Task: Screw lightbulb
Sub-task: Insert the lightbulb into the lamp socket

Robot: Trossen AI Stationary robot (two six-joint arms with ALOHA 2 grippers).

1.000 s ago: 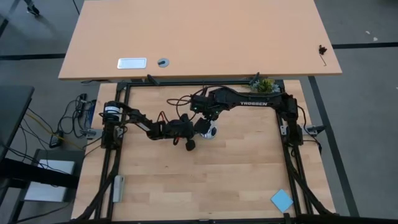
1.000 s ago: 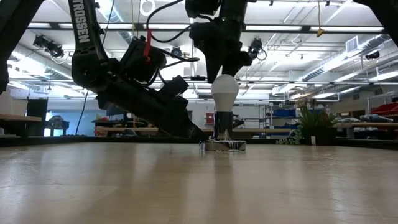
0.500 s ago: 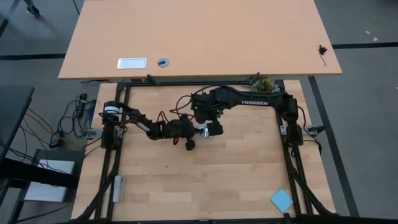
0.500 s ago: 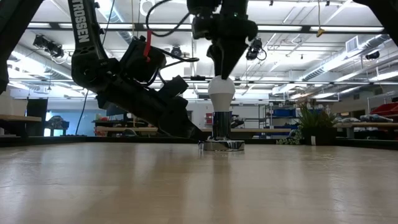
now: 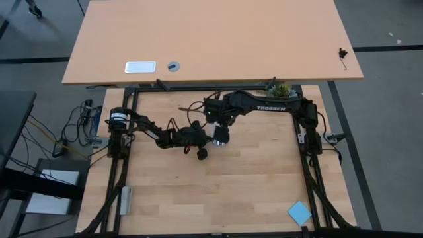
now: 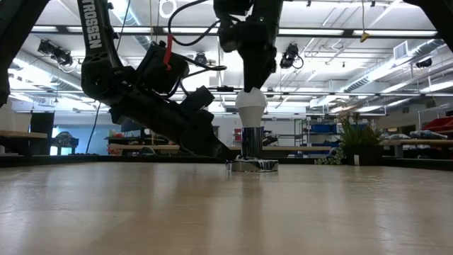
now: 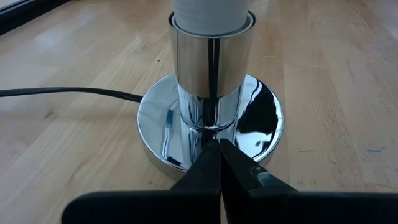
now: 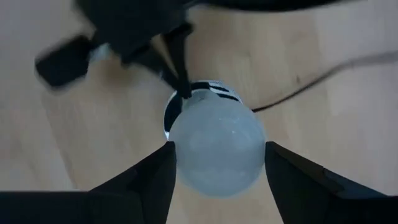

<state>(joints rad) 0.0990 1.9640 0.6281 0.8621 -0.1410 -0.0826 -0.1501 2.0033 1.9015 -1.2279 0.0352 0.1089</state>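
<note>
Tabletop: silver base pinned at its rim by left pincer, fingers shut. Lightbulb upright in socket, right pincer straddling it from above, fingers wide, seemingly just at glass. Threading likely unfinished
</note>
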